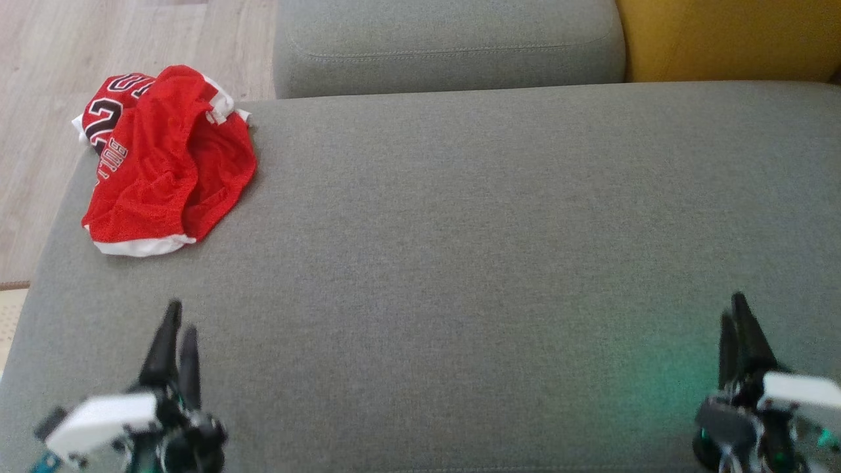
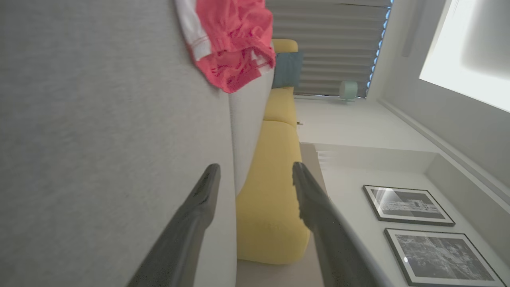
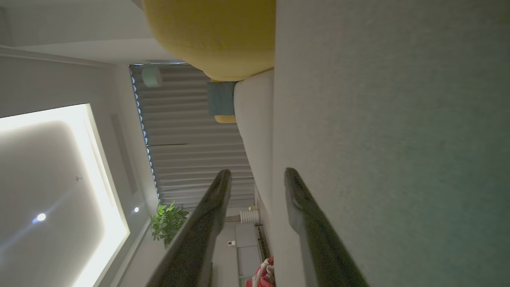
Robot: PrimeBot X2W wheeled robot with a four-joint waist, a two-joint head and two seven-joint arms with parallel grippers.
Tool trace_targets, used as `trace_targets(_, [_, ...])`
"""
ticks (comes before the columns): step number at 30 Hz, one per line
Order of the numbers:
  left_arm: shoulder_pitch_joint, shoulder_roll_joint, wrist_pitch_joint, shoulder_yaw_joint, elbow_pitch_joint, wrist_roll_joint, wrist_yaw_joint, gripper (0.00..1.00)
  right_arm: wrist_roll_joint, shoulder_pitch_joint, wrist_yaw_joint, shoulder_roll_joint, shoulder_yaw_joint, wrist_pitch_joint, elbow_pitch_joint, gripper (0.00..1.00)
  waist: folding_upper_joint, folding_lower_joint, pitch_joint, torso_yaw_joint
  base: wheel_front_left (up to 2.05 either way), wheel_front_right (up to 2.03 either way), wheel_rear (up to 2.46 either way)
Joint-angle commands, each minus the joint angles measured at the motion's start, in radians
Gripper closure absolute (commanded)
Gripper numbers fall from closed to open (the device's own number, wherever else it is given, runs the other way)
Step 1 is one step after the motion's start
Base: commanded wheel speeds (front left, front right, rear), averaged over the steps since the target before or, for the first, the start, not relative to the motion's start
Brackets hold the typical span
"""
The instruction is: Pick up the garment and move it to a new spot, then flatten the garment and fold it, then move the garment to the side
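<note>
Far left: the garment (image 1: pixel 167 164), a red jersey with white trim, lies bunched on the far left corner of the grey seat (image 1: pixel 460 230). One part seems to overhang the corner above the floor (image 1: pixel 39 98). It is neither flat nor folded. I judge the task at its very start, with pick-up, move, flatten, fold and set-aside all left to do.

Near left: my left gripper (image 1: pixel 182 328) sits low with its fingers spread and empty. The garment is well ahead of it. In the left wrist view the garment (image 2: pixel 231 44) lies far beyond the fingers (image 2: pixel 191 223).

Middle: a wide bare stretch of seat, which I judge roomy enough for laying out and folding. Nothing lies between the grippers and the garment.

Near right: my right gripper (image 1: pixel 732 312) has its fingers parted with a clear gap, holding nothing. It is well apart from the garment, with the whole seat between.

Behind: a grey back cushion (image 1: pixel 447 46), and a yellow cushion (image 1: pixel 723 39) at far right. The risk I see is the corner, where a careless tug could slide the cloth off to the floor.
</note>
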Motion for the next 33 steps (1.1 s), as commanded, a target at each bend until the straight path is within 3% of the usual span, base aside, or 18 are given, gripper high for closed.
trace_targets(1, [0.005,-0.002,0.000,0.000,0.006,0.000,0.000,0.00,0.000,0.004,0.000,0.001,0.000,0.000,0.006,0.00,0.0000,0.0000,0.000,0.000,0.00,0.00,0.00])
trace_targets(16, [0.022,-0.002,-0.042,-0.025,-0.019,0.045,0.006,0.00,-0.044,0.015,0.000,0.000,0.034,-0.042,-0.003,0.00,0.0000,0.0000,-0.003,0.000,0.00,0.00,0.00])
trace_targets(33, [0.023,0.000,-0.089,-0.062,-0.091,0.220,0.041,0.00,-0.219,0.018,0.000,-0.001,0.052,-0.089,-0.068,0.00,0.0000,0.0000,-0.005,-0.001,0.00,0.00,0.00])
